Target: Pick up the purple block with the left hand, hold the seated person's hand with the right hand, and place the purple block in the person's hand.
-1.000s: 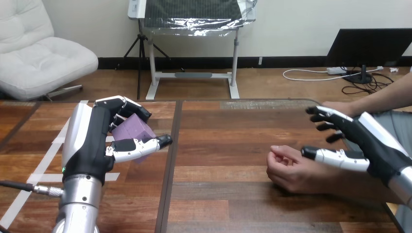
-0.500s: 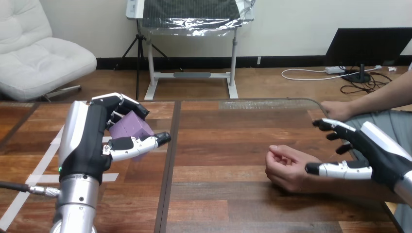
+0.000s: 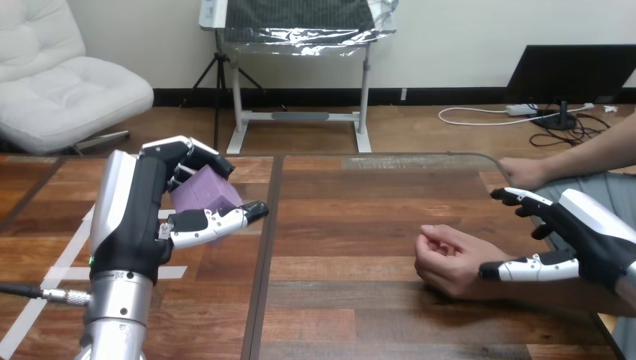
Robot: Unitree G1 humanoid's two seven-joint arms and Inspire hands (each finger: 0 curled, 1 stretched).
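My left hand (image 3: 139,214) is raised over the table's left half, its fingers and thumb curled round the purple block (image 3: 204,192). The person's hand (image 3: 446,259) rests on the table at centre right, loosely curled with the fingers turned up. My right hand (image 3: 581,236) hovers at the right edge above the person's forearm (image 3: 547,289), with the fingers spread and the thumb stretched out over the forearm. It grips nothing. The person's other hand (image 3: 523,172) lies at the table's far right edge.
White tape strips (image 3: 64,274) mark the table's left part. A dark seam (image 3: 262,255) runs down the table between my left hand and the person's hand. Bare wood lies in the middle.
My right hand has drawn back to the right and lower, off the person's wrist and along the forearm. My left hand keeps the purple block in much the same place.
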